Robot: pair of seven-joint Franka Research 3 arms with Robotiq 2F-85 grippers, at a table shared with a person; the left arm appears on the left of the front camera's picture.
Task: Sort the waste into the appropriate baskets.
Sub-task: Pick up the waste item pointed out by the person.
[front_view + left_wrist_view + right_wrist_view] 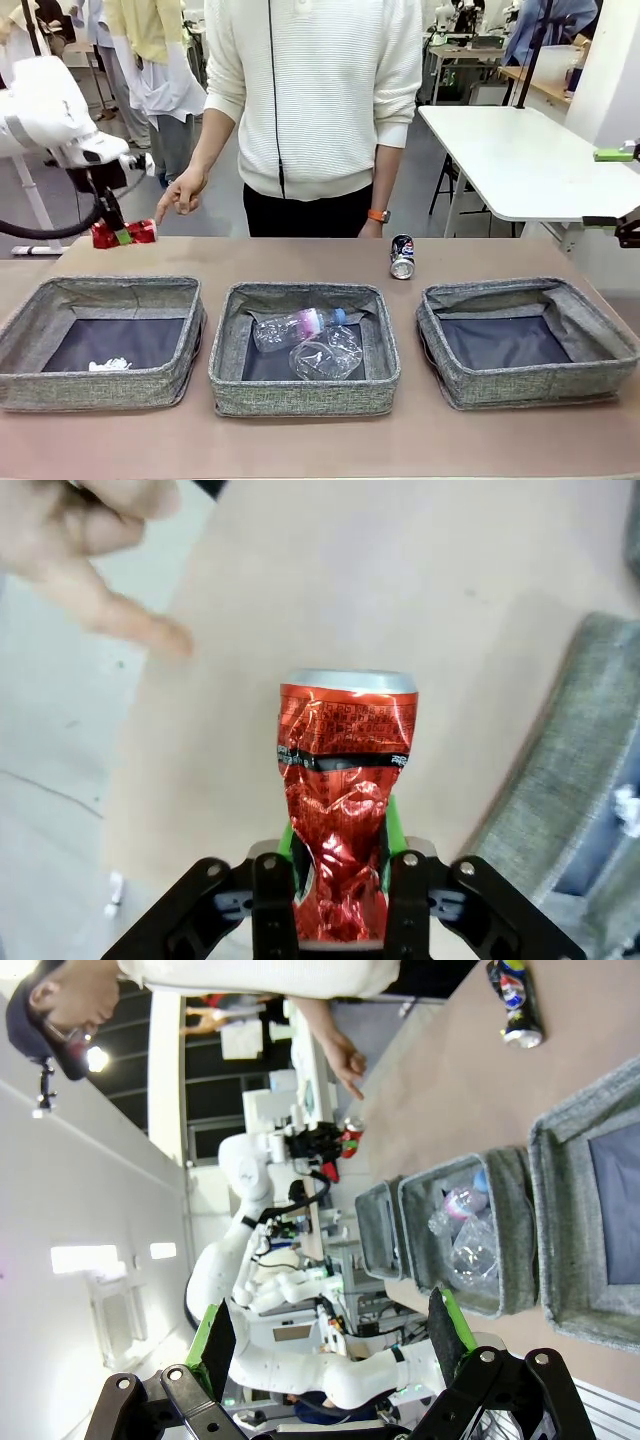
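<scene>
Front view: the left gripper [118,236] holds the crushed red can [140,232] at the table's [300,262] far left edge, beside a person's pointing hand [180,193]. The dark blue-black can [402,256] sits behind the baskets. The bottle [295,327] and cup [330,355] share the middle basket [300,395].

Left wrist view: green pads [392,825] pinch the red can's crumpled lower half.

Right wrist view: the right gripper [330,1328] stands wide apart, empty.

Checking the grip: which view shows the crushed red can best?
Left wrist view: the red can is close up, dents and rim clear, pinched between the fingers of the left gripper. The front view shows it small at far left; the right wrist view, a tiny speck.
</scene>
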